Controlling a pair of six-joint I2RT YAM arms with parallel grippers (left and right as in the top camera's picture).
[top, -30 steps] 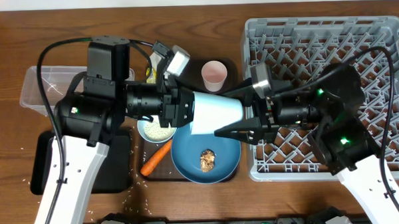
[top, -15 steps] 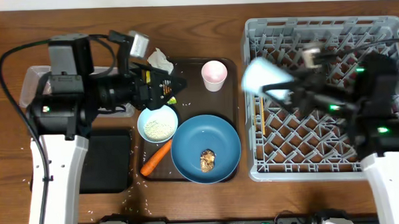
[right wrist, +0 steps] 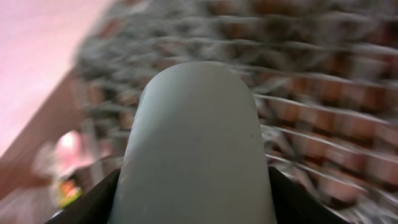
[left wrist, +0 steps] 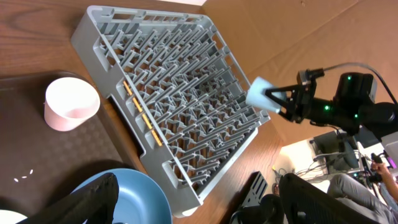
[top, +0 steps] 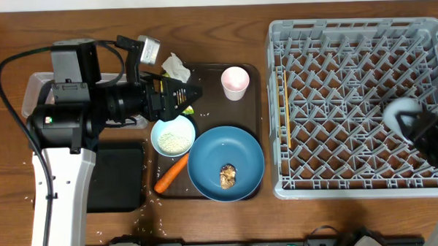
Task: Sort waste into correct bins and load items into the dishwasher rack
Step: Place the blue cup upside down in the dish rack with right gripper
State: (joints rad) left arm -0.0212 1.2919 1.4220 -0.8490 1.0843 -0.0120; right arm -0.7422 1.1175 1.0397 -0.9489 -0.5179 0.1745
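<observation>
Swung right since the earlier frame, my right gripper (left wrist: 280, 101) carries the blue cup (top: 396, 113) over the rack (top: 334, 60) near the counter's right edge.
Jaws pinch its body, held sideways, I'd guess for seating between pegs; left gripper (top: 187, 93) hangs spread, empty, left of mid-counter.

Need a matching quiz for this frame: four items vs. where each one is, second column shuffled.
Things:
1. light-blue cup
2. pale pink cup
3. brown food lump
4. carrot

Places:
a. on the blue plate
b. held in the right gripper, over the right side of the rack
c. lying on the serving tray, just left of the blue plate
d. standing upright near the serving tray's far right corner

Pairs: 1-b, 2-d, 3-a, 4-c
</observation>
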